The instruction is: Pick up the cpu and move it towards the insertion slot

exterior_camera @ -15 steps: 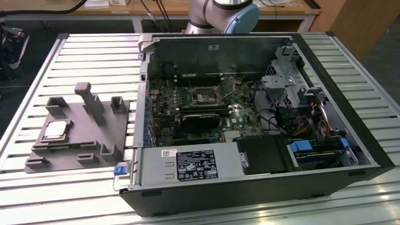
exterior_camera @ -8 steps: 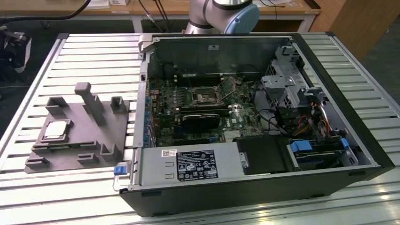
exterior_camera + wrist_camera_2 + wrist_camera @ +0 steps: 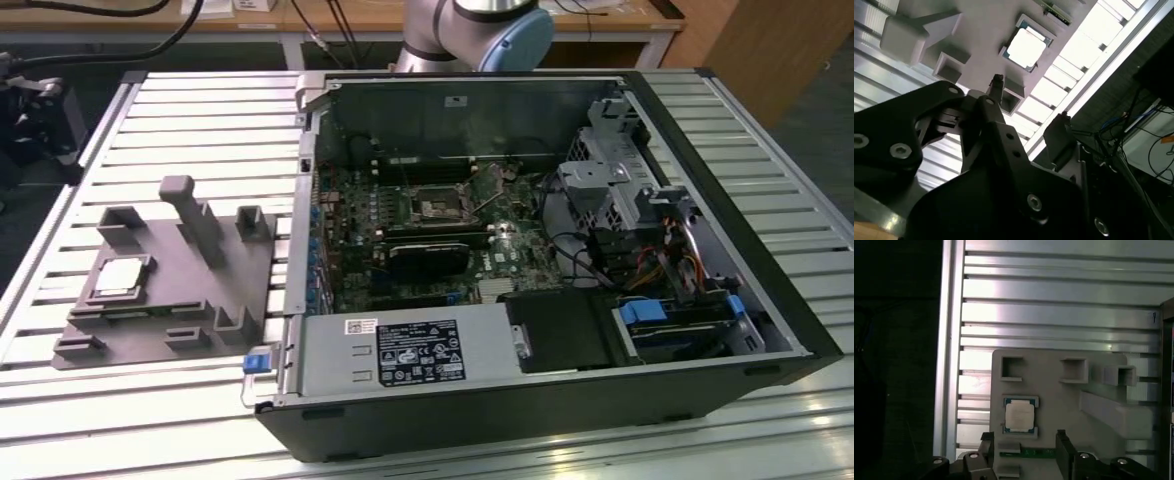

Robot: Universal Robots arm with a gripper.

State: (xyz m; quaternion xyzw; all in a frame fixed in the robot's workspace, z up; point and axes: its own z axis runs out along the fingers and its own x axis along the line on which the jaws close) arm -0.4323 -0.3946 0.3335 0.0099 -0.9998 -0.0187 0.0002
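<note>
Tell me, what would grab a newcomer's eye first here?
The big open computer case sits in the middle of the exterior view, with its insertion slot bare inside. At that view's left, the small silvery cpu lies on a grey fixture. In the first wrist view the open claw points toward the cpu without touching it.

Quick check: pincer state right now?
Pincer: open, holding nothing; the small flat silvery square cpu lies untouched in the grey plastic fixture ahead of its fingertips.
</note>
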